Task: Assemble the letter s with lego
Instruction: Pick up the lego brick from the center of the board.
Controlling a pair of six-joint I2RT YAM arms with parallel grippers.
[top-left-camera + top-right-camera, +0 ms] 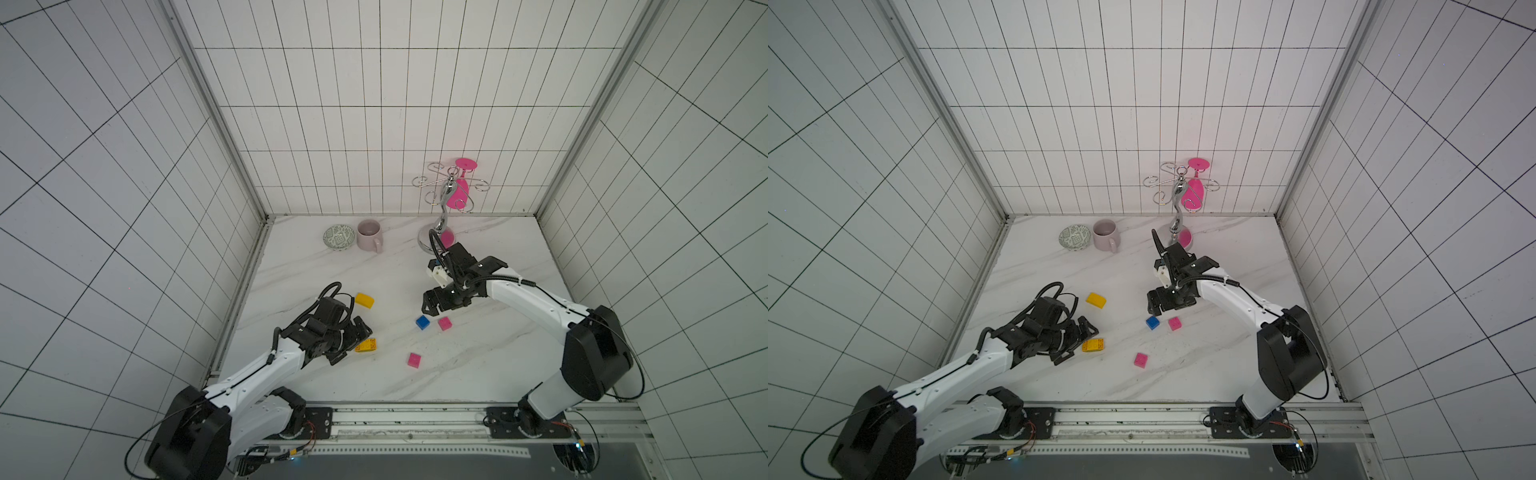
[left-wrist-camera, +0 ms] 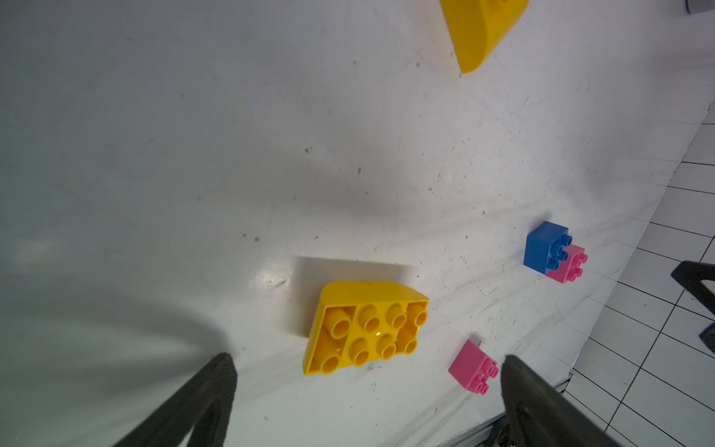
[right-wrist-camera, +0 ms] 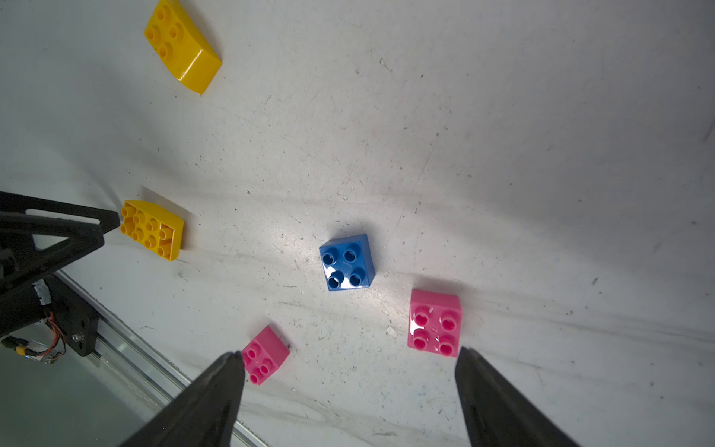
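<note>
The lego lies loose on the white table; no letter s is built. One yellow brick point(image 1: 365, 345) point(image 2: 367, 329) lies studs up just ahead of my left gripper point(image 1: 352, 345) point(image 2: 367, 362), which is open and empty. A second yellow brick point(image 1: 364, 300) point(image 3: 182, 46) rests farther back. The blue square point(image 1: 422, 322) point(image 3: 347, 262) sits beside a pink square point(image 1: 444, 323) point(image 3: 435, 323). Another pink square point(image 1: 414, 360) point(image 3: 265, 354) lies nearer the front. My right gripper point(image 1: 428, 303) point(image 3: 348, 355) hangs open above these three, holding nothing.
At the back stand a patterned bowl point(image 1: 339, 237), a pale mug point(image 1: 370, 236) and a chrome rack point(image 1: 444, 199) with a pink glass point(image 1: 461, 183) hanging on it. Tiled walls close in both sides, and a metal rail point(image 1: 415, 411) runs along the front.
</note>
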